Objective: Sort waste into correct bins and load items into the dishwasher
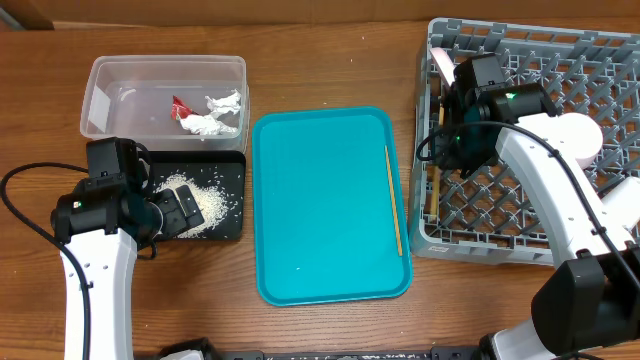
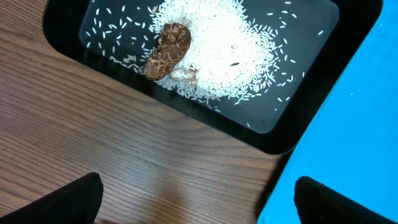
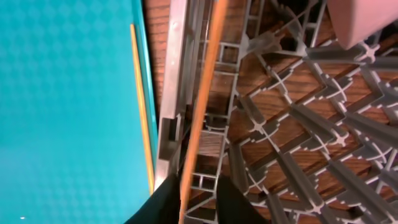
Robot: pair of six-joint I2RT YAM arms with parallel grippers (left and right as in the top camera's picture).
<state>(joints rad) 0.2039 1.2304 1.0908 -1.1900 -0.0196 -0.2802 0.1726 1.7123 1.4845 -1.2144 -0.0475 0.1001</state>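
Observation:
My right gripper [image 3: 198, 188] hangs over the left edge of the grey dishwasher rack [image 1: 600, 60]. Its jaws stand slightly apart around a wooden chopstick [image 3: 202, 106]. The stick rests against the left finger, with a gap to the right finger, and runs along the rack's left wall [image 3: 171, 93]. A second chopstick [image 1: 393, 200] lies on the teal tray's right side. My left gripper [image 2: 199, 199] is wide open above the black tray [image 2: 205, 121]. That tray holds white rice [image 2: 230, 50] and a brown scrap [image 2: 166, 50]. The clear tub [image 1: 100, 100] holds a red wrapper [image 1: 179, 106] and white tissue [image 1: 215, 120].
The teal serving tray [image 1: 320, 250] lies between the black tray and the rack. A white dish [image 1: 580, 135] sits in the rack under my right arm. Black cables run by both arms.

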